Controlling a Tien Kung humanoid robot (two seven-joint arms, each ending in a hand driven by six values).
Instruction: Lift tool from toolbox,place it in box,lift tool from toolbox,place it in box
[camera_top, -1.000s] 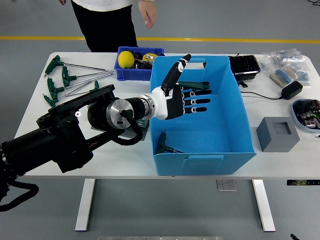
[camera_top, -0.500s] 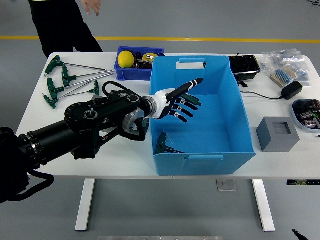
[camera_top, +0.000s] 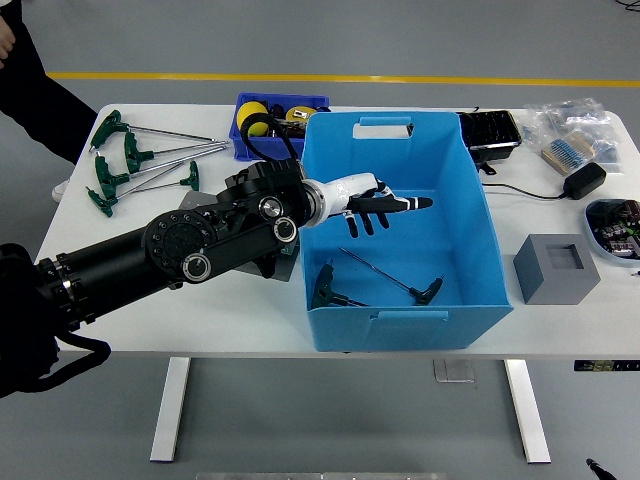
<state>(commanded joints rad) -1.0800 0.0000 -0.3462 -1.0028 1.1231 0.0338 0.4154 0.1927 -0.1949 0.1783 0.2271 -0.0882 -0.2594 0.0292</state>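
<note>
The robot's left hand (camera_top: 375, 205), fingers spread and empty, hovers palm-down inside the blue box (camera_top: 480, 245), two green-handled T-wrenches (camera_top: 395, 277) lying toward six o'clock below it.

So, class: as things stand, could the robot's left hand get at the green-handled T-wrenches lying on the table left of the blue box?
Probably yes. The left hand is open over the blue box, and the T-wrenches lie uncovered on that arm's side.

Black left arm (camera_top: 180, 250), white wrist — black fingers (camera_top: 395, 204)
</note>
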